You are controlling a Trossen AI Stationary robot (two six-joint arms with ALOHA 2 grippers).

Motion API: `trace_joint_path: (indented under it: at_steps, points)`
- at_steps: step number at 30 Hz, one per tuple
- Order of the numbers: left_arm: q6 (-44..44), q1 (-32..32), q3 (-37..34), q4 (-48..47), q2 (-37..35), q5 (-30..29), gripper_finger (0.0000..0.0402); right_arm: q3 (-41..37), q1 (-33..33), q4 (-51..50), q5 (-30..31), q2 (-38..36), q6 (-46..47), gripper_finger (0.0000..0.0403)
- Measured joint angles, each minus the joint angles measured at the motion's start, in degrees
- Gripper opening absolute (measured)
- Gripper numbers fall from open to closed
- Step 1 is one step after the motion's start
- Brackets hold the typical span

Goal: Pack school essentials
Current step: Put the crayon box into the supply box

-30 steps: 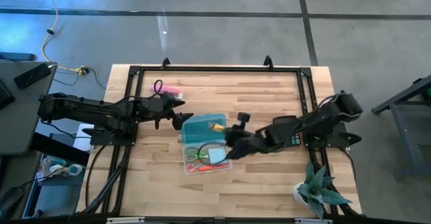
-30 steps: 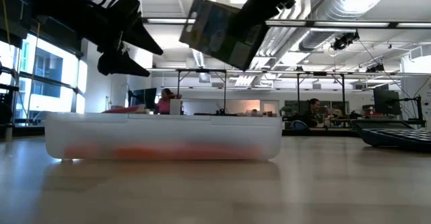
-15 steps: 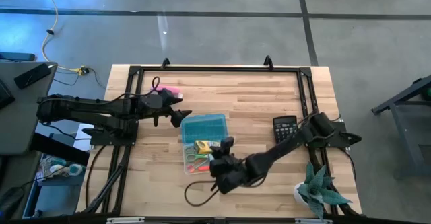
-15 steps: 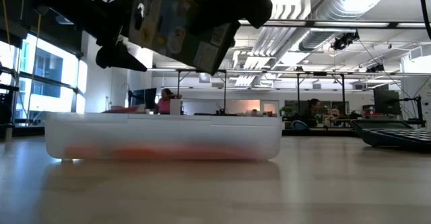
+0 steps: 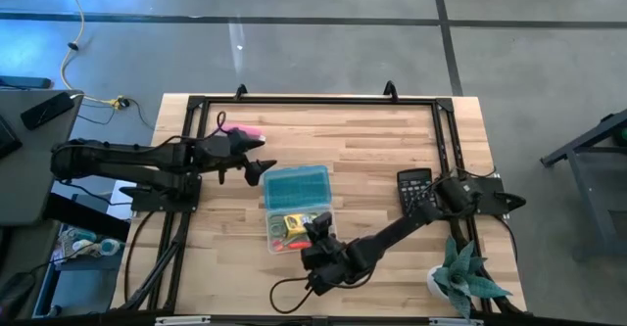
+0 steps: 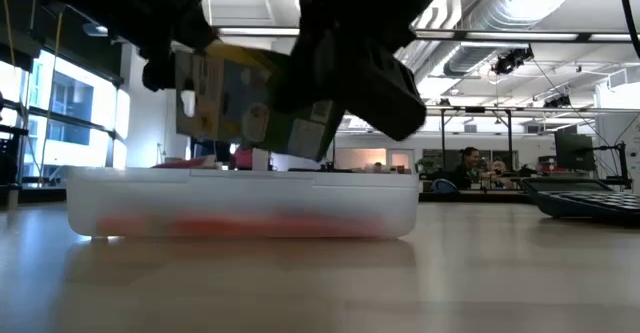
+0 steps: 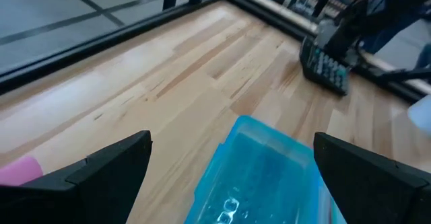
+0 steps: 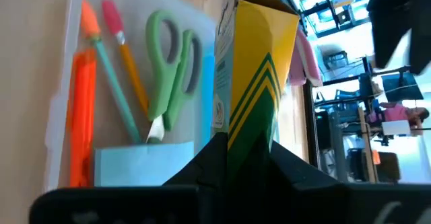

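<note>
The wooden table (image 5: 372, 150) carries a clear plastic box (image 5: 279, 240) near its middle. Well right of the box lies a black calculator (image 5: 412, 189); a pink object (image 5: 247, 131) lies beyond the box's left; a potted plant (image 5: 460, 277) sits nearer, far right.

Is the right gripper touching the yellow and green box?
Touching. In the right wrist view the right gripper clamps the yellow-green box between its fingers.

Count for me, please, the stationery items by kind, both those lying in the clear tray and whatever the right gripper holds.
Pens: 1, the orange-red pen
Pencils: 2, the green pencil and the wooden pencil
Scissors: 1, the green-handled scissors
Note pads: 1, the light-blue note pad
Boxes: 1, the yellow-green box, held by the right gripper
Total: 6
</note>
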Motion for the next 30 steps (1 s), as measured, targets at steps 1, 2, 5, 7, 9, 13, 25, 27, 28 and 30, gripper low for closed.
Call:
trace_joint_path:
  at_steps: [1, 2, 5, 7, 9, 13, 25, 27, 28, 30]
  points:
    - [0.0, 0.0, 0.0, 0.0, -0.8, 0.0, 0.0400, 0.0, -0.2, -0.5, 0.0, 0.2, 0.0, 0.0047]
    - [0.0, 0.0, 0.0, 0.0, -1.5, 0.0, 0.0400, 0.0, -0.4, -0.8, -0.1, 0.4, 0.1, 0.0047]
    - [0.0, 0.0, 0.0, 0.0, -3.4, 0.0, 0.0400, 0.0, -1.3, -1.8, -0.4, 0.8, 0.2, 0.0047]
    - [0.0, 0.0, 0.0, 0.0, -4.5, 0.0, 0.0400, 0.0, -1.9, -1.8, -1.5, 1.0, 0.1, 0.0047]
    - [0.0, 0.0, 0.0, -0.2, -5.5, -0.1, 0.0400, 0.0, -2.6, -2.8, -2.3, 1.0, 0.0, 0.0047]
    - [0.0, 0.0, 0.0, -0.3, -6.9, -0.2, 0.0400, 0.0, -3.5, -5.1, -4.2, 1.0, 0.0, 0.0047]
    - [3.0, 0.0, 0.0, -2.2, -7.3, -0.3, 0.0400, 0.0, -4.7, -5.1, -10.0, 1.1, 0.8, 0.0104]
    - [3.0, 0.0, 0.0, -2.7, -7.3, -0.3, 0.0400, 0.0, -4.7, -4.8, -10.0, 1.1, 1.6, 0.0118]
    - [3.0, 0.0, 0.0, -3.0, -7.3, -0.3, 0.0400, 0.0, -4.6, -4.8, -10.0, 1.1, 2.1, 0.0124]
    - [3.0, 0.0, 0.0, -3.7, -7.3, -0.3, 0.0400, 0.3, -4.3, -5.2, -10.0, 1.1, 3.2, 0.0134]
